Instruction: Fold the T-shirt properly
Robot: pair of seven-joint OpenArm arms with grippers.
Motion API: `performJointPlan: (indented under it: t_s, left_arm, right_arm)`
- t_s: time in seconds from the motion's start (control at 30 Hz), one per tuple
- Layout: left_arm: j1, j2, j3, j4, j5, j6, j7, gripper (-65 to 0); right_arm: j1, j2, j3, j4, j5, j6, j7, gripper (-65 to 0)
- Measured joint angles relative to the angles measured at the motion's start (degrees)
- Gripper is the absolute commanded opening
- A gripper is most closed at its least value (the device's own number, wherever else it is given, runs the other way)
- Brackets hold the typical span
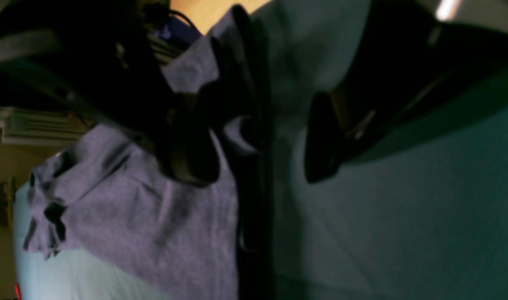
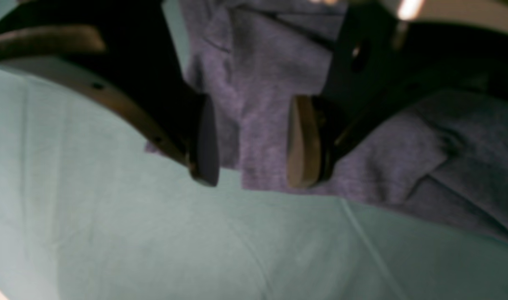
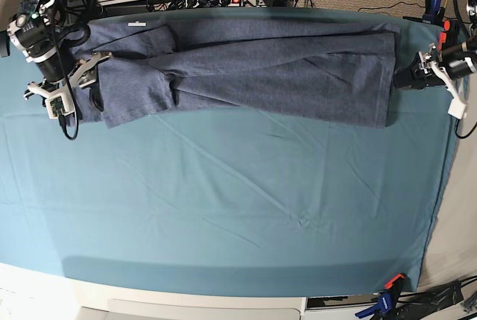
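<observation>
Blue-grey T-shirt (image 3: 261,66), folded lengthwise, wrinkled, stretched flat along the table's far edge

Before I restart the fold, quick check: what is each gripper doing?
Left gripper: open, holding nothing, at the T-shirt's edge.
Right gripper: open, holding nothing, fingers straddling shirt fabric.

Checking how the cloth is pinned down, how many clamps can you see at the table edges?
2 for sure: a blue and orange clamp at the far right corner and another clamp at the near right corner of the table cloth. Others may be hidden on the left side.
</observation>
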Motion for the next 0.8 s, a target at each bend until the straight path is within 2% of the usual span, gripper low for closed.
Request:
performJointPlan:
  t_s: [0.03,0.13,0.23,0.43,0.6,0.67,0.7,0.77,0.8]
  left_arm:
    - [0.2,0.0,0.0,0.0,0.0,0.9,0.0,-26.3]
    - [1.0,0.0,0.6,0.0,-1.0,0.9,0.0,-26.3]
    - [1.6,-0.3,3.8,0.2,-2.7,1.5,-0.7,-26.3]
    - [0.0,0.9,10.6,0.8,-4.9,0.9,-2.2,-26.3]
    - [-0.2,1.4,11.3,2.0,-4.5,0.7,-1.9,-27.0]
    - [-0.1,1.4,11.3,3.0,-3.7,0.7,-1.5,-34.8]
    - [0.0,1.4,11.4,3.4,-2.8,0.7,-1.0,-42.6]
    - [0.4,1.4,11.7,4.6,-0.3,-0.3,0.3,-63.8]
    - [0.6,1.4,11.9,5.2,0.4,-0.5,0.5,-65.0]
  right_arm:
    - [0.0,-0.5,0.0,0.0,0.0,0.0,0.0,-37.4]
    - [0.0,-1.5,0.0,0.0,0.0,0.0,0.0,-37.4]
    - [0.0,-2.0,0.0,0.0,0.0,0.0,0.0,-37.4]
    - [0.0,-2.1,0.0,0.0,0.0,0.0,0.0,-37.4]
    - [0.0,-2.1,0.0,0.0,0.0,0.0,0.0,-37.4]
    - [0.0,-2.1,0.0,0.0,0.0,0.0,0.0,-37.4]
    - [0.0,-2.1,0.0,0.0,0.0,0.0,0.0,-37.4]
    - [0.0,-2.1,0.0,0.0,0.0,0.0,0.0,-37.4]
    - [0.0,-2.1,0.0,0.0,0.0,0.0,0.0,-37.4]
